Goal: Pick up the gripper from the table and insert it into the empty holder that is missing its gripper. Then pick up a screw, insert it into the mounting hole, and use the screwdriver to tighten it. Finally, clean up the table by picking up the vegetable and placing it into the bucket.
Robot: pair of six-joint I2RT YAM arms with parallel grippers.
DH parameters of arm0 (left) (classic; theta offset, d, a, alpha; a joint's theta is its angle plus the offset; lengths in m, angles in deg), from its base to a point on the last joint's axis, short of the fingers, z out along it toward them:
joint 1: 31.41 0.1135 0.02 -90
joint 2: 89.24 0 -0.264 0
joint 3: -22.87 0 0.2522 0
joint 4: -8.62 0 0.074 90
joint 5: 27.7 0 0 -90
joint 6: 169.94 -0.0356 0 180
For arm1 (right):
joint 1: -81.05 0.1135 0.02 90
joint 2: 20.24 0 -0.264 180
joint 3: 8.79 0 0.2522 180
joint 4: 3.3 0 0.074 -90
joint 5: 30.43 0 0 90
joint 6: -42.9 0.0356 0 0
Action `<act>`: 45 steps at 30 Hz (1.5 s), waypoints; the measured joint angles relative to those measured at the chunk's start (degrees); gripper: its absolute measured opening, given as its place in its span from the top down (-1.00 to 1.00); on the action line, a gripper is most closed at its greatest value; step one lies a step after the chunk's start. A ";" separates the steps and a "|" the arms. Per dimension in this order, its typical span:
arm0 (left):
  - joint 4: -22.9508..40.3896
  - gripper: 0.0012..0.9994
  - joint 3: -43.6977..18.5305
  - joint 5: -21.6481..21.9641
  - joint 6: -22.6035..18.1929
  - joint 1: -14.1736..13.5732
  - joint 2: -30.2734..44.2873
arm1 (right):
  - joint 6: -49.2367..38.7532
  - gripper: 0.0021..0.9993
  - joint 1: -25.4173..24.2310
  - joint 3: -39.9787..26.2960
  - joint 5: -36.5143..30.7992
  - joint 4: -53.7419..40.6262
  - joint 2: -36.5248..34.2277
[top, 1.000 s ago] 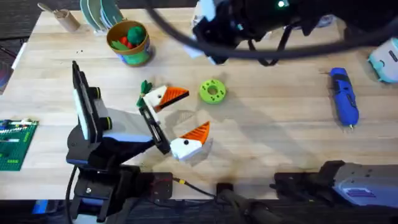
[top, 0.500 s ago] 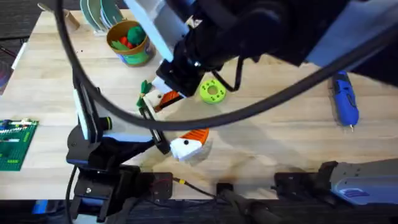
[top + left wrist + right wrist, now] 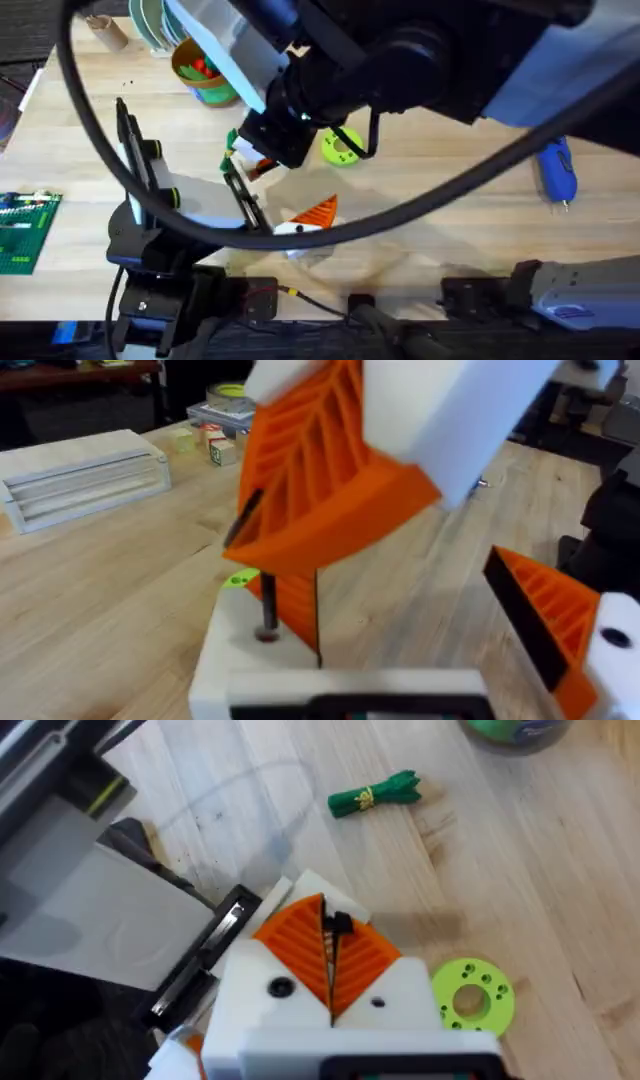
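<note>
My right arm [image 3: 400, 60] reaches across, low over the left gripper [image 3: 285, 190]. The right gripper [image 3: 328, 958] is shut on a small black screw [image 3: 338, 925]. In the left wrist view that screw [image 3: 268, 610] stands tip-down at the hole of the white holder [image 3: 235, 665], with the orange gripper piece [image 3: 295, 600] seated behind it. My left gripper [image 3: 410, 610] is open, its other orange pad off to the side. The dark-green vegetable [image 3: 375, 795] lies on the table, also the vegetable [image 3: 231, 140]. The bucket [image 3: 212, 92] stands behind it. The blue screwdriver [image 3: 557, 172] lies far right.
A lime-green disc [image 3: 342, 147] with holes lies next to the grippers. A green brick plate [image 3: 20, 230] sits at the left edge. A paper cup [image 3: 105, 30] and stacked plates [image 3: 155, 22] are at the back left. A white box [image 3: 85, 470] lies on the table.
My right arm has swung from the back of the table forward and left, coming down over the left gripper's far finger. The left arm has stayed put.
</note>
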 joint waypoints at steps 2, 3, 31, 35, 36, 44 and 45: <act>0.00 -0.99 0.00 0.01 0.00 0.00 0.00 | 0.00 0.99 -0.07 0.00 0.02 0.02 -0.02; 0.00 -0.99 0.00 0.00 0.00 0.00 0.00 | 0.00 0.99 -0.07 0.00 0.02 0.00 -0.02; 0.02 -0.99 0.00 0.09 0.00 0.00 0.00 | -0.37 -0.81 -1.99 -0.07 -1.89 -0.17 -2.34; 0.00 -0.99 0.00 0.09 0.00 0.00 0.00 | -0.37 -0.81 -5.49 -1.02 -4.21 -0.13 -2.34; 0.00 -0.99 0.00 0.09 0.00 0.00 0.00 | -0.37 -0.81 -6.72 -1.57 -4.76 -0.12 -2.32; 0.00 -0.95 0.00 0.09 -0.01 0.00 0.00 | -0.37 -0.81 -13.23 -3.45 -6.47 -0.11 -1.25; 0.00 -0.90 0.00 0.09 -0.02 0.00 0.00 | -0.37 -0.81 -13.49 -3.45 -6.47 -0.06 -1.29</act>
